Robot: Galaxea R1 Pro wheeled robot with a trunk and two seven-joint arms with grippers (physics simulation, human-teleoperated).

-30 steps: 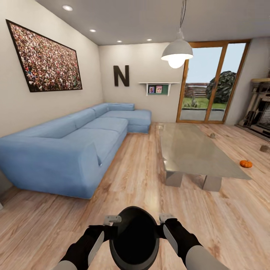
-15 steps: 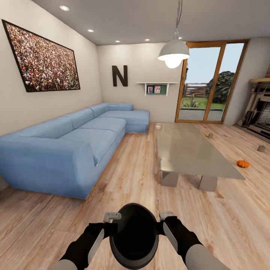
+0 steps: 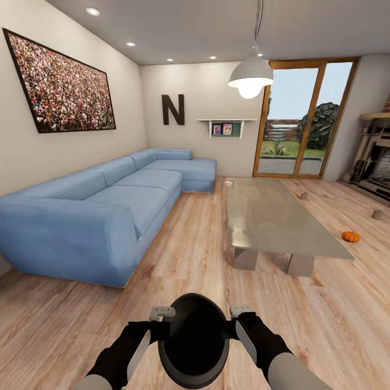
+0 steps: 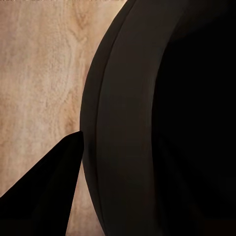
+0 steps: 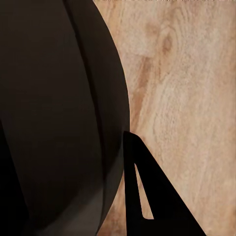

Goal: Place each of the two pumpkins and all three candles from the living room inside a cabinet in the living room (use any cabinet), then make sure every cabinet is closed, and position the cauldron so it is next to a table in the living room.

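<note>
A living room with pale wood plank floor spreads ahead, a blue corner sofa on one side. The round black cauldron hangs low between the left gripper and right gripper, each pressed against its rim (jaw spacing I cannot tell). The grey glass-topped low table stands well ahead, open floor between; a small orange pumpkin lies on the floor to its right.

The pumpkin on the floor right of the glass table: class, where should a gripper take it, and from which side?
Grip the pumpkin across its round body, coming from above: it probably sits upright on open floor, apart from the table, though its stem is too small to make out.
</note>
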